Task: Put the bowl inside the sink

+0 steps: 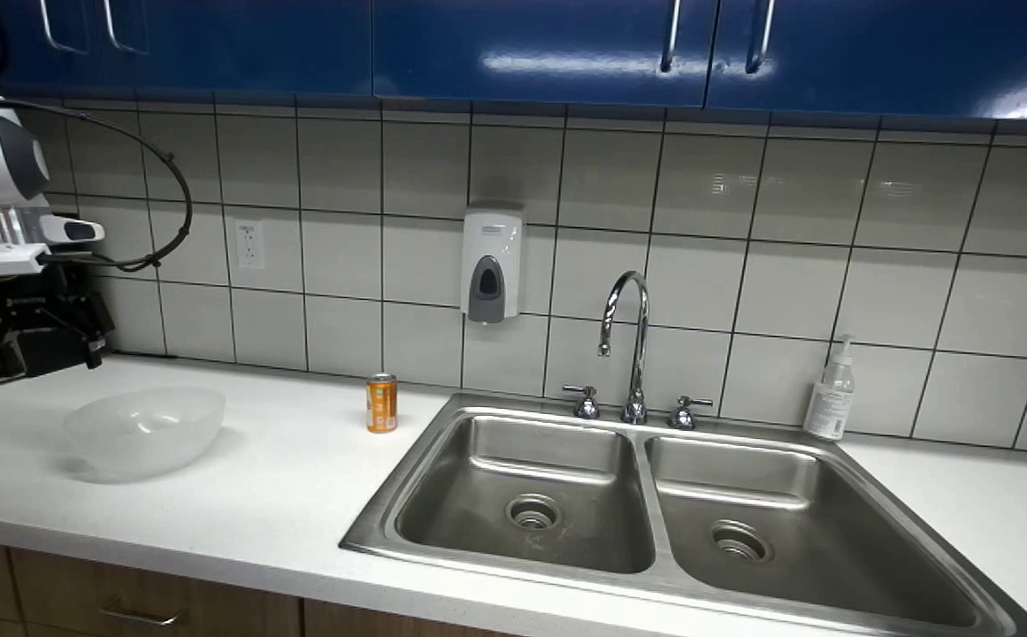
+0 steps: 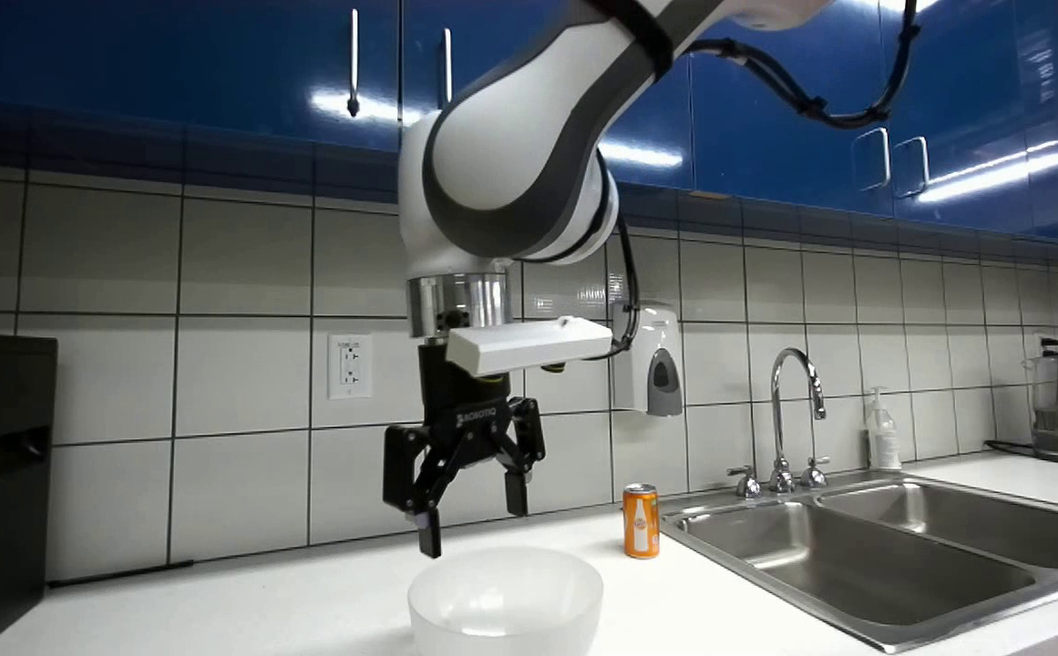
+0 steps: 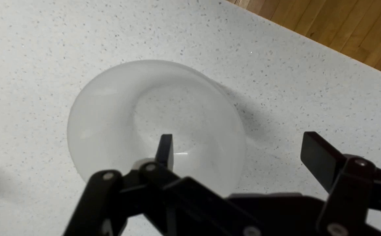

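A frosted, see-through white bowl stands upright on the white counter, left of the sink in an exterior view (image 1: 146, 433) and near the bottom edge in an exterior view (image 2: 506, 609). The steel double sink shows in both exterior views (image 1: 657, 513) (image 2: 857, 551); both basins look bare. My black gripper (image 2: 473, 517) is open and empty above the bowl. In the wrist view, its fingers (image 3: 241, 152) are spread wide; one finger overlaps the bowl (image 3: 151, 111), the other is over the counter beyond the rim. The gripper's lower part hides some of the near rim.
An orange can (image 1: 381, 403) (image 2: 641, 521) stands between bowl and sink. A tall faucet (image 1: 641, 345) rises behind the basins. A soap bottle (image 1: 831, 398) stands at the sink's back corner. A wall dispenser (image 1: 493, 261) hangs above. A black appliance (image 2: 0, 483) stands at the far left.
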Robot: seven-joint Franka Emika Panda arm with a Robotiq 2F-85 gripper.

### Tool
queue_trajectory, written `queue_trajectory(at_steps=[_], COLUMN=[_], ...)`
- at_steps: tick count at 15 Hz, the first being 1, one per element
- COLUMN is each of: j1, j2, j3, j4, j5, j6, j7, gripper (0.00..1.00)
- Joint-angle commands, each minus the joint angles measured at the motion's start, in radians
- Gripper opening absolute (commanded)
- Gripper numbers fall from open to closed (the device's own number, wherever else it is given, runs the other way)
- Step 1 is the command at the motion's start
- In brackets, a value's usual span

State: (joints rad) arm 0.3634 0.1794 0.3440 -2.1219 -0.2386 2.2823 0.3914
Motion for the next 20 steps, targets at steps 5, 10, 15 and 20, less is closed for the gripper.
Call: queue_trajectory(at_steps=[5, 10, 15, 20], j1=[0.143, 0.19, 0.196, 0.186], j2=[0.25, 0.347, 0.413, 0.416], j3=[-0.083, -0.155, -0.185, -0.181], j4=[0.234, 0.329, 0.382, 0.381], j5=[-0.102, -0.094, -0.064, -0.024], j6=[-0.013, -0.01, -0.014, -0.019], j7=[0.174, 0.187, 0.168, 0.147], gripper=[1.0, 1.0, 1.0, 1.0])
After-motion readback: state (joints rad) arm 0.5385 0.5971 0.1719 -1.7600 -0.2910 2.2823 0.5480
